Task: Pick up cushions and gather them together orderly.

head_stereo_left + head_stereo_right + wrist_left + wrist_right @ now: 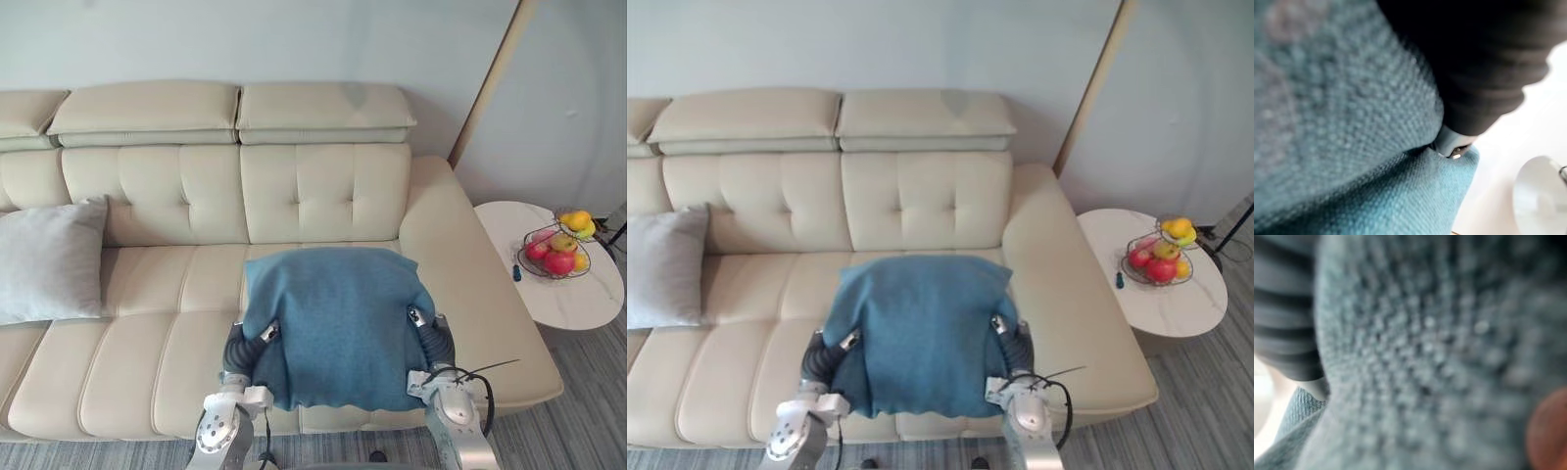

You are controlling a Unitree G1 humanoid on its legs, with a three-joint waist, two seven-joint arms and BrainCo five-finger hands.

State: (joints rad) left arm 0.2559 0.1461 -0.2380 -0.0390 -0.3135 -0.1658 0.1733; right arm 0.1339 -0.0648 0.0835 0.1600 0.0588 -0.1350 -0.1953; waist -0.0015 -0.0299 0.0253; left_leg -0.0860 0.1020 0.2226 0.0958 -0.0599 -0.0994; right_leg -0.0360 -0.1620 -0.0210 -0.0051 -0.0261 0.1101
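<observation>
Fingers: both sets hidden behind blue knitted square cushion (338, 323), state cannot tell | left hand (263, 336) at its left edge, right hand (421, 319) at its right edge | cushion lower centre of frame, over cream leather sofa (323, 186) seat | grey fabric cushion (49, 259) at left edge, well apart

Both head eyes look down on sofa (147, 323), wrist views pressed against blue cushion (1352, 122)
</observation>
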